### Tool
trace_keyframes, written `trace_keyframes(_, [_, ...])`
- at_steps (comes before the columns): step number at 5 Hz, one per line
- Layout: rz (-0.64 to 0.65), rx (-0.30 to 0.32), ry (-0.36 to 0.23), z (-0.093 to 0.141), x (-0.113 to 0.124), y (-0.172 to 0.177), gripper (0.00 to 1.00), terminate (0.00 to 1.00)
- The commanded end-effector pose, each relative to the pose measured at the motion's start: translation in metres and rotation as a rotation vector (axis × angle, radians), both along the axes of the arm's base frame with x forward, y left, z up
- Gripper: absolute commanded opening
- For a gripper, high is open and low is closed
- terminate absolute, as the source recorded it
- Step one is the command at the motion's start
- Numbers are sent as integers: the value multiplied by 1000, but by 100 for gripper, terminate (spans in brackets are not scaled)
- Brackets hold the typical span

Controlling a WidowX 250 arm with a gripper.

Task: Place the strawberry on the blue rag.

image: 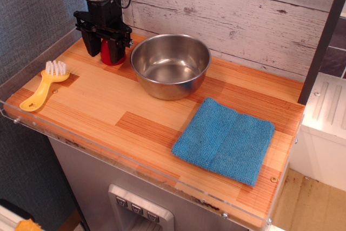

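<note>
The gripper [105, 47] sat low at the back-left corner of the table [108, 106], its two black fingers [92, 44] spread to either side of the strawberry [111, 52]. The red piece stood between them on the wood; can't tell if the pads actually touched it — not clearly clenched, looked parted w/ the strawberry in the gap.

The steel bowl [170, 66] stood just beside the strawberry on its right, near the plank wall [232, 14] behind. The blue rag [224, 140] lay flat toward the front-right, well apart from the strawberry, its near corner close to the table's front edge.

A yellow brush [46, 84] lay near the left edge. A clear lip [32, 68] ran along the left & front edges. Bare wood stretched between bowl and front edge — open room across the middle.
</note>
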State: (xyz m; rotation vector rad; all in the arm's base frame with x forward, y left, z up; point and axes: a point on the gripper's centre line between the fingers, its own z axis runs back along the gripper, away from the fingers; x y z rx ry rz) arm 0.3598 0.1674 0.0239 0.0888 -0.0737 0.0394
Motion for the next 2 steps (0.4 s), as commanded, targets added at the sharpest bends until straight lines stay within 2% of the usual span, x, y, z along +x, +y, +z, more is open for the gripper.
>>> trace_keyframes(1, [28,25,-91,48,1,7,0,0])
trace_keyframes(2, [70,-21,-183,98,3,5,0,0])
